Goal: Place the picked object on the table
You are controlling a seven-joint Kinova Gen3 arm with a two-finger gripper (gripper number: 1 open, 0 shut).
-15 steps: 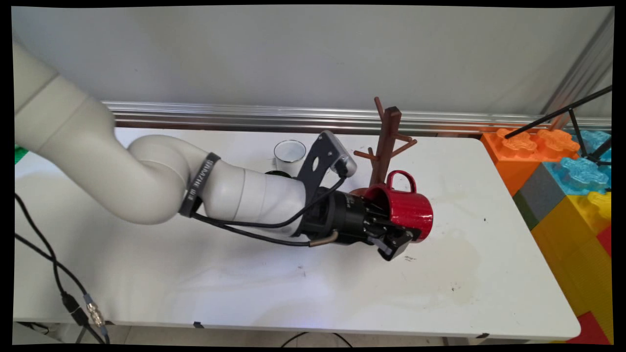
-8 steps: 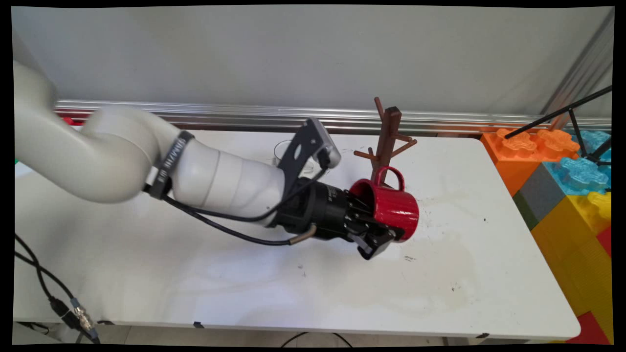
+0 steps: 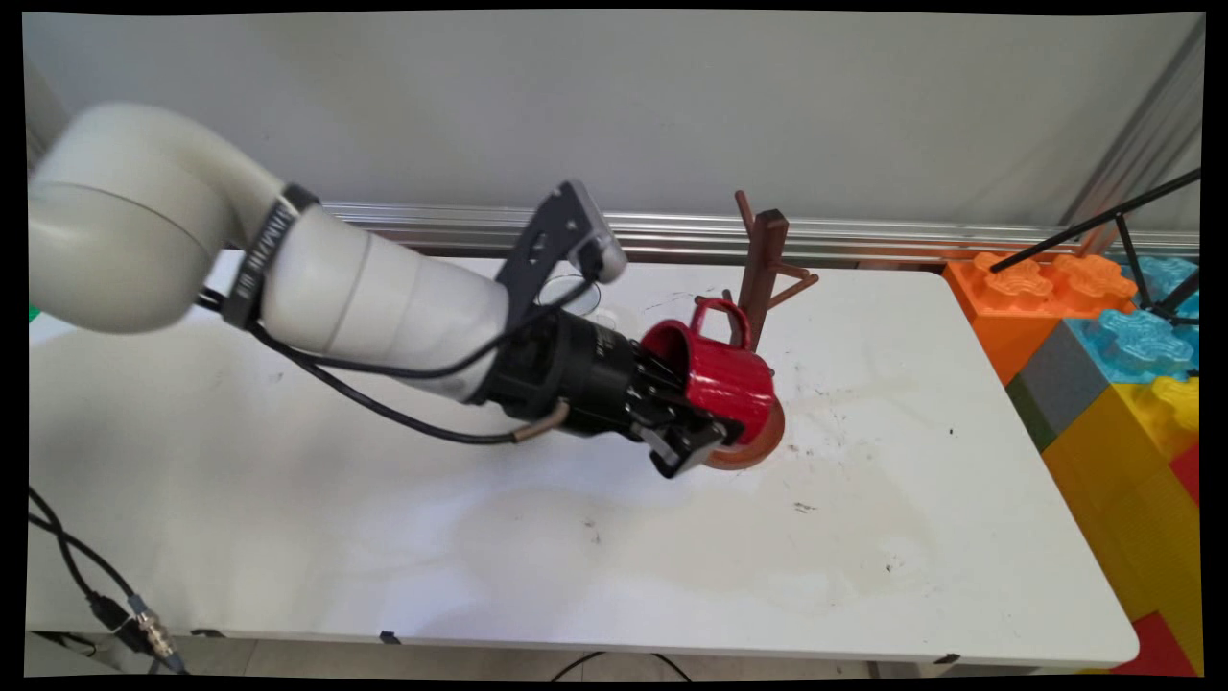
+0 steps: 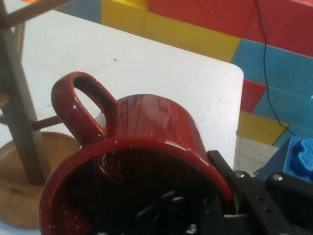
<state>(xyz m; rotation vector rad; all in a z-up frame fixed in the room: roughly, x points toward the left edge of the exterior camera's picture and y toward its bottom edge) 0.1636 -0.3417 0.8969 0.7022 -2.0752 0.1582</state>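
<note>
A glossy red mug point(image 3: 726, 382) hangs on its side above the table, mouth toward the hand and handle point(image 3: 715, 315) pointing up. My gripper point(image 3: 712, 425) is shut on the mug's rim, one finger inside and one outside along the lower wall. In the hand view the red mug point(image 4: 146, 142) fills the lower frame, with the gripper point(image 4: 215, 196) pinching its rim at the right. A brown wooden mug tree point(image 3: 765, 259) stands just behind and to the right; its round base point(image 3: 763, 443) shows under the mug. The handle is close to the tree's lower pegs.
A white cup point(image 3: 576, 290) stands behind the arm, mostly hidden by the hand's camera bracket. Big orange, blue and yellow blocks point(image 3: 1103, 336) line the table's right side, with a black tripod leg point(image 3: 1094, 223) over them. Black cables point(image 3: 96, 595) hang at the lower left.
The arm has carried the mug left and up, from right of the tree's base to in front of its trunk. The grip on the rim is unchanged.
</note>
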